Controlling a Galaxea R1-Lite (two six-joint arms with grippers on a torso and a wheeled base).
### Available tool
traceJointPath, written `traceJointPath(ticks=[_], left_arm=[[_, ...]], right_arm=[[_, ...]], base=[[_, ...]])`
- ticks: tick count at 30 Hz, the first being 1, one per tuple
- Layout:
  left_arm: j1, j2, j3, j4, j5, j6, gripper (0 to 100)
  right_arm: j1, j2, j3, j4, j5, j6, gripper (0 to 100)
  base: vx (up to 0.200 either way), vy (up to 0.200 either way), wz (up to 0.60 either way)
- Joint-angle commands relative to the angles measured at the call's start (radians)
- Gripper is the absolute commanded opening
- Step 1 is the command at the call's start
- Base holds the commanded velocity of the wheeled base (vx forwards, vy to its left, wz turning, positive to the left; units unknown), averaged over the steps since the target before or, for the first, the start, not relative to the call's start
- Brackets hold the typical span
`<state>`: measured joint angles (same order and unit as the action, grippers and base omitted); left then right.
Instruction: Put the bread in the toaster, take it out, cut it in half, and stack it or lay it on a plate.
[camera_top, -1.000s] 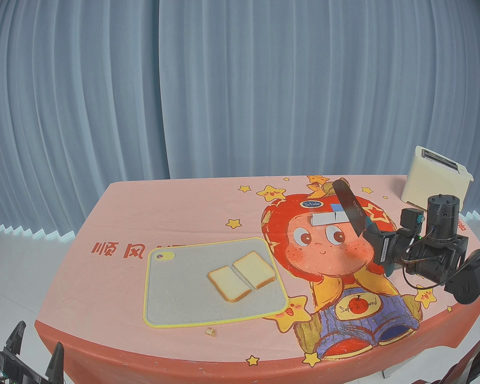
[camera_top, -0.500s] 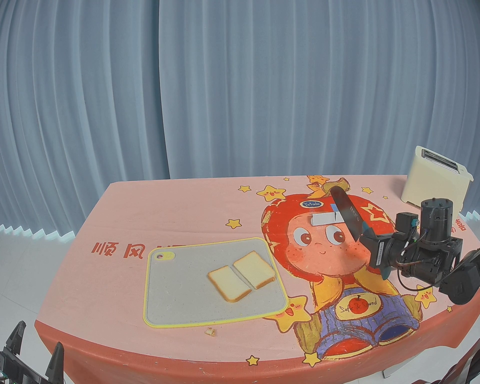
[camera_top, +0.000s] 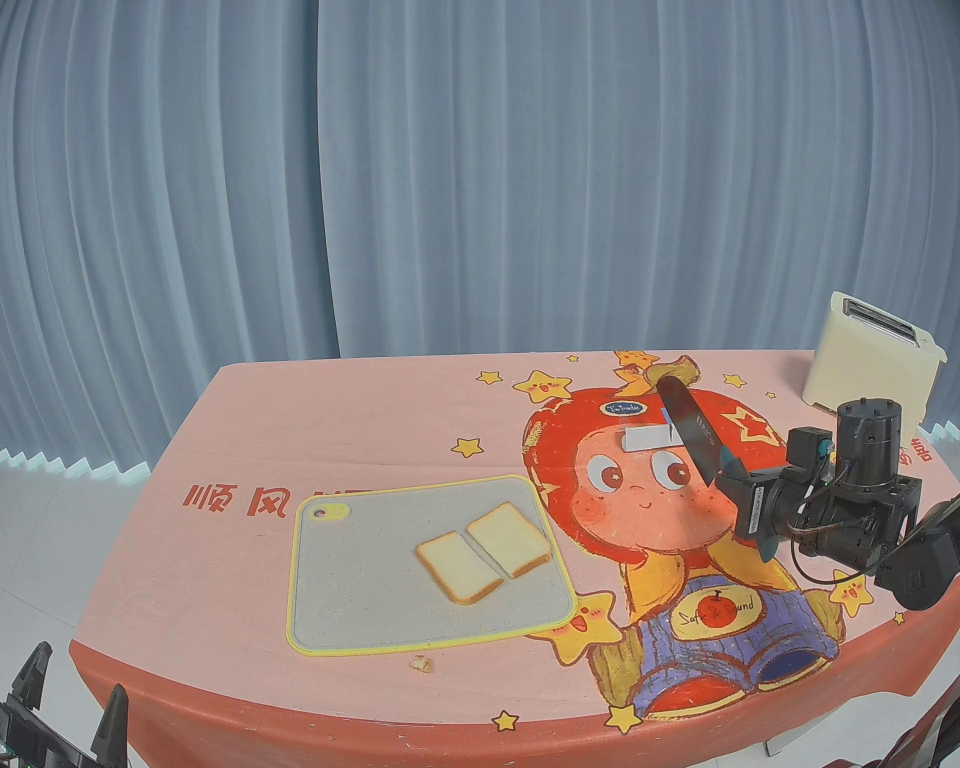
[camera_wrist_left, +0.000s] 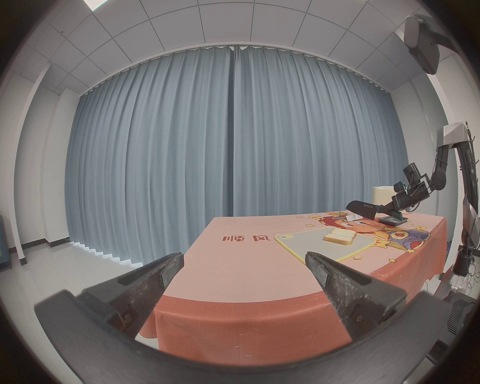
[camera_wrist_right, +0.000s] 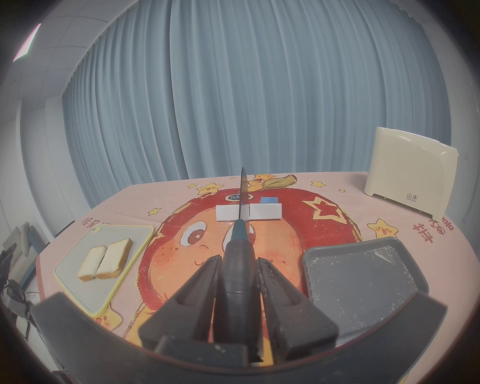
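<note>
The two bread halves (camera_top: 483, 552) are laid side by side toward the right edge of the cutting board (camera_top: 350, 590), the knife (camera_top: 690, 425) is clamped in the right gripper (camera_wrist_right: 237, 265) over open tablecloth well right of that board, and the left gripper (camera_wrist_left: 243, 260) is held spread apart off the table edge to the board's near left.

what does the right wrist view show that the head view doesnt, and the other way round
Right wrist view adds: a grey tray on the table beside the right gripper, and that gripper's fingers closed on the knife handle.
Head view adds: the toaster top slot, and a crumb just off the cutting board near edge.
Both: the knife with its blade pointing away from the gripper, two bread halves side by side on the board, and the toaster at the far right.
</note>
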<state>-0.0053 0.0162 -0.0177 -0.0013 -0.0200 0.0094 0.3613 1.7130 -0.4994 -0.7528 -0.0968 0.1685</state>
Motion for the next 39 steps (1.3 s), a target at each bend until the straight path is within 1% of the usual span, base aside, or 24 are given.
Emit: traceJointPath(ticks=[1,39], left_arm=[[0.001,-0.010,0.018,0.000,0.000,0.000,100],[0.001,-0.010,0.018,0.000,0.000,0.000,100]], right_arm=[[0.001,0.010,-0.001,0.000,0.000,0.000,0],[0.002,0.037,-0.001,0.000,-0.001,0.002,0]], base=[[0.000,0.000,0.00],[0.000,0.000,0.00]])
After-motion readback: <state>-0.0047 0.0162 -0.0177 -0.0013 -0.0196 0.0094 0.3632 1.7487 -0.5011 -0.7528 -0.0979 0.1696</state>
